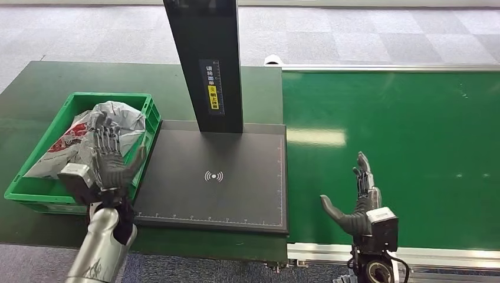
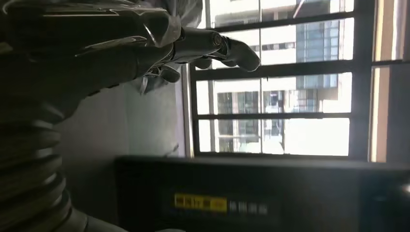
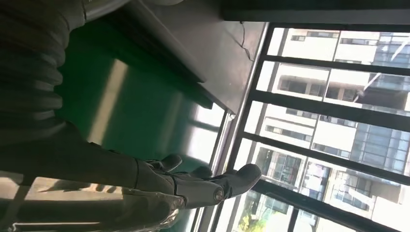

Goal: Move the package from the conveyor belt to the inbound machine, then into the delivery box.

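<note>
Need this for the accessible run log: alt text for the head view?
A grey package lies in a green crate, the open left hand above it. The right hand is open over the green conveyor belt, beside the black scanner platform.

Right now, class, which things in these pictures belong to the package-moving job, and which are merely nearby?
Job:
package, lying in the green delivery box
conveyor belt
inbound machine
left hand
right hand

Nearby:
dark green table
grey carpet floor

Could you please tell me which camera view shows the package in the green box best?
The head view: the package lies in the green box, partly behind the open left hand. The left wrist view catches just a pale crinkled bit by the fingers; the right wrist view looks across the belt toward windows.
</note>
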You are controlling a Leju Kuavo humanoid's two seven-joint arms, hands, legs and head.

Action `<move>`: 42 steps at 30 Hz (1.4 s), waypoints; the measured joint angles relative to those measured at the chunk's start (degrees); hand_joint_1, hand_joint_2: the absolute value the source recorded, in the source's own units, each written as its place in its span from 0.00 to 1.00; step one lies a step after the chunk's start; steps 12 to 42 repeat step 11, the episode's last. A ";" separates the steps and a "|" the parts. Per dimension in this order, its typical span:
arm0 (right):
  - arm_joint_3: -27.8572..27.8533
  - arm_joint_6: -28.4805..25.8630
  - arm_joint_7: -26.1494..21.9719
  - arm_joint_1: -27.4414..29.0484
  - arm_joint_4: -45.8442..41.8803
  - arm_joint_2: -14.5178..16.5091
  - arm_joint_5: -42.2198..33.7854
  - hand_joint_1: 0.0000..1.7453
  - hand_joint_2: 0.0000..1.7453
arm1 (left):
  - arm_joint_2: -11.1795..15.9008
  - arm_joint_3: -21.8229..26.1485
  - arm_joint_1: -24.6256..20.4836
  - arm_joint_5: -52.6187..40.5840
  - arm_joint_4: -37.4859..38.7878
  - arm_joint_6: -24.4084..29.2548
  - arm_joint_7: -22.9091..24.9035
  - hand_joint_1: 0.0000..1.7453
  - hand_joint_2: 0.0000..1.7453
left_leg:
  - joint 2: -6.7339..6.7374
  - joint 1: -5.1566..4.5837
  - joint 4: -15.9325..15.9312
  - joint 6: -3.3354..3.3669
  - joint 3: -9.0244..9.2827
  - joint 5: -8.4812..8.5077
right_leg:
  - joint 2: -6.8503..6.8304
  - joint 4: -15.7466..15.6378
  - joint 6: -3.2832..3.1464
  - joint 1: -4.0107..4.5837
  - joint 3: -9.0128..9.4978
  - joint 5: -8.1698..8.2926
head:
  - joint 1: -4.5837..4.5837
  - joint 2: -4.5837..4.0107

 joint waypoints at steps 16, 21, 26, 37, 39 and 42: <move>1.84 -5.72 -4.26 -3.71 15.65 1.92 5.41 0.00 1.00 | -2.19 -10.76 13.51 1.99 -12.83 -8.81 2.53 0.00 1.00 | -0.04 0.03 -0.02 0.00 0.02 -0.03 | -0.02 0.01 0.06 0.03 0.04 -0.04 | -0.03 0.00; 1.84 -5.72 -4.26 -3.71 15.65 1.92 5.41 0.00 1.00 | -2.19 -10.76 13.51 1.99 -12.83 -8.81 2.53 0.00 1.00 | -0.04 0.03 -0.02 0.00 0.02 -0.03 | -0.02 0.01 0.06 0.03 0.04 -0.04 | -0.03 0.00; 1.84 -5.72 -4.26 -3.71 15.65 1.92 5.41 0.00 1.00 | -2.19 -10.76 13.51 1.99 -12.83 -8.81 2.53 0.00 1.00 | -0.04 0.03 -0.02 0.00 0.02 -0.03 | -0.02 0.01 0.06 0.03 0.04 -0.04 | -0.03 0.00; 1.84 -5.72 -4.26 -3.71 15.65 1.92 5.41 0.00 1.00 | -2.19 -10.76 13.51 1.99 -12.83 -8.81 2.53 0.00 1.00 | -0.04 0.03 -0.02 0.00 0.02 -0.03 | -0.02 0.01 0.06 0.03 0.04 -0.04 | -0.03 0.00; 1.84 -5.72 -4.26 -3.71 15.65 1.92 5.41 0.00 1.00 | -2.19 -10.76 13.51 1.99 -12.83 -8.81 2.53 0.00 1.00 | -0.04 0.03 -0.02 0.00 0.02 -0.03 | -0.02 0.01 0.06 0.03 0.04 -0.04 | -0.03 0.00; 1.84 -5.72 -4.26 -3.71 15.65 1.92 5.41 0.00 1.00 | -2.19 -10.76 13.51 1.99 -12.83 -8.81 2.53 0.00 1.00 | -0.04 0.03 -0.02 0.00 0.02 -0.03 | -0.02 0.01 0.06 0.03 0.04 -0.04 | -0.03 0.00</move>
